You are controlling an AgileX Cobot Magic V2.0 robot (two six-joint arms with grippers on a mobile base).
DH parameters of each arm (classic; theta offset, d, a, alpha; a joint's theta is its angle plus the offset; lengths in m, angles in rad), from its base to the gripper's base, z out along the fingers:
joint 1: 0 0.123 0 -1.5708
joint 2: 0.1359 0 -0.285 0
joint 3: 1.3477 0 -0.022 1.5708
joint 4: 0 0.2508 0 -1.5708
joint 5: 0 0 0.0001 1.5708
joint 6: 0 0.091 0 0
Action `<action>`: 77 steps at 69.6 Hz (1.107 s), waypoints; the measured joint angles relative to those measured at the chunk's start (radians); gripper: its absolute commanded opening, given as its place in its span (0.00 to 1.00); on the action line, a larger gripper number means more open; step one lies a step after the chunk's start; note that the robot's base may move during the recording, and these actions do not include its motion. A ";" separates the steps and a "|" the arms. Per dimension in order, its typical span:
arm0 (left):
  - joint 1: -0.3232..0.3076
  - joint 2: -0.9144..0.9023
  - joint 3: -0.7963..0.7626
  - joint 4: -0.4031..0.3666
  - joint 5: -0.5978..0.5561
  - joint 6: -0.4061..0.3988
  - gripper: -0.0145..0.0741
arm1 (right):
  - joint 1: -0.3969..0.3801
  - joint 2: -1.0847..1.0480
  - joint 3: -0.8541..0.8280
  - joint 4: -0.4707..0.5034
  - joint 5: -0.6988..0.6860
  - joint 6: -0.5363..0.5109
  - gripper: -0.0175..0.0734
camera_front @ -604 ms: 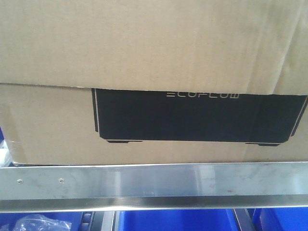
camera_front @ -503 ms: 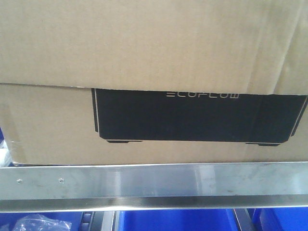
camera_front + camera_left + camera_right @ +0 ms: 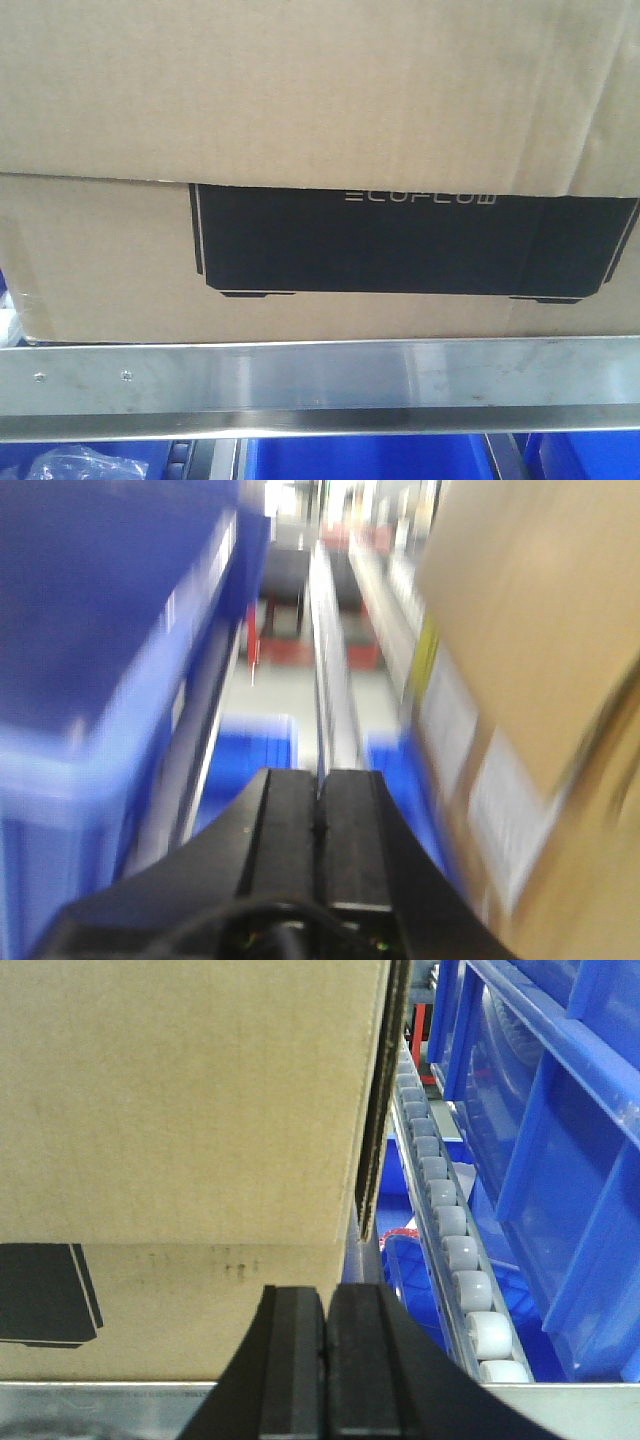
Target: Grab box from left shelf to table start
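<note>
Nothing has visibly moved: box [image 3: 300, 120] sits behind the left shelf [image 3: 320, 385] rail, ungrasped, so pickup hasn't begun. On left gripper [image 3: 320, 780] and right gripper [image 3: 325, 1295], jaws are pressed together, empty.

We see the box [image 3: 100, 255] resting on the left shelf [image 3: 330, 385] — right behind its steel front rail, with a white roller track [image 3: 452, 1245] beside the box's right side.

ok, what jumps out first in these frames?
The brown cardboard box with a black ECOFLOW panel fills the front view, just behind the shelf rail. In the right wrist view, the shut right gripper faces the box's corner, white rollers and blue bins alongside.
</note>
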 measured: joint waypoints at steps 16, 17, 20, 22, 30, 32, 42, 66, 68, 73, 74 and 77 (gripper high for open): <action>0.000 0.004 -0.116 -0.002 -0.042 0.000 0.05 | 0.000 0.000 0.000 0.000 0.000 0.000 0.25; 0.000 0.007 -0.131 -0.002 -0.034 0.000 0.05 | 0.000 0.000 0.000 0.000 0.000 0.000 0.25; 0.000 0.020 -0.188 -0.002 -0.002 0.000 0.05 | 0.000 0.000 0.000 0.000 0.000 0.000 0.25; 0.000 0.032 -0.213 -0.002 0.016 0.000 0.05 | 0.000 0.000 0.000 0.000 0.000 0.000 0.25; -0.011 0.098 -0.348 -0.002 0.126 0.000 0.05 | 0.000 0.000 0.000 0.000 0.000 0.000 0.25; -0.016 0.116 -0.381 -0.002 0.146 0.000 0.06 | 0.000 0.000 0.000 0.000 0.000 0.000 0.25; -0.060 0.233 -0.501 -0.002 0.249 0.000 0.24 | 0.000 0.000 0.000 0.000 0.000 0.000 0.25; -0.193 0.490 -0.651 -0.041 0.359 0.000 0.61 | 0.000 0.000 0.000 0.000 0.000 0.000 0.25; -0.203 0.517 -0.670 -0.051 0.367 0.000 0.61 | 0.000 0.000 0.000 0.000 0.000 0.000 0.25; -0.220 0.576 -0.715 -0.070 0.388 0.000 0.61 | 0.000 0.000 0.000 0.000 0.000 0.000 0.25; -0.224 0.587 -0.731 -0.074 0.393 0.000 0.61 | 0.000 0.000 0.000 0.000 0.000 0.000 0.25; -0.234 0.629 -0.763 -0.088 0.407 0.000 0.61 | 0.000 0.000 0.000 0.000 0.000 0.000 0.25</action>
